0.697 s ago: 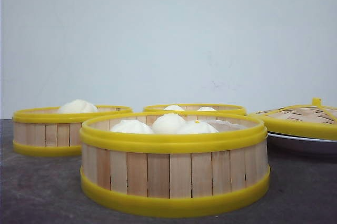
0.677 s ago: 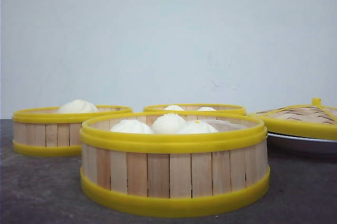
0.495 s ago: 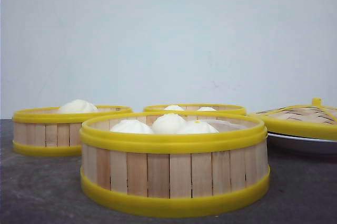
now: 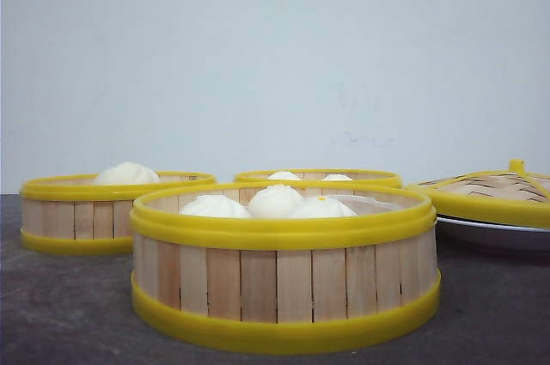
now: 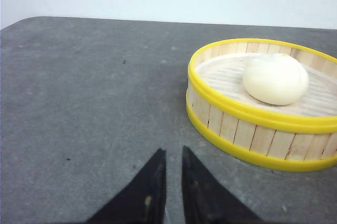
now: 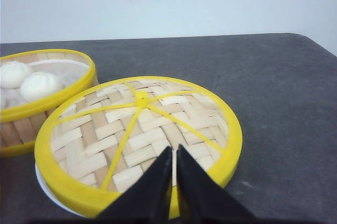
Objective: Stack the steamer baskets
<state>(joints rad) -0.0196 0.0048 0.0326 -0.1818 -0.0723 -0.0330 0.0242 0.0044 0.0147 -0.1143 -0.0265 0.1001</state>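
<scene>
Three steamer baskets stand apart on the dark table. The nearest basket (image 4: pixel 284 270) holds three white buns. The left basket (image 4: pixel 77 219) holds one bun, and the far basket (image 4: pixel 318 178) shows two bun tops. My left gripper (image 5: pixel 173 153) hovers shut over bare table, short of the one-bun basket (image 5: pixel 247 129), with nothing between its fingers. Shut and empty too, my right gripper (image 6: pixel 174 150) hangs above the near edge of the woven lid (image 6: pixel 105 129), with a bun-filled basket (image 6: pixel 21 124) beside it. Neither gripper shows in the front view.
The woven bamboo lid (image 4: pixel 494 193) with its yellow rim and knob rests on a white plate (image 4: pixel 490 232) at the right. A pale wall runs behind the table. The table's rounded corners show in both wrist views.
</scene>
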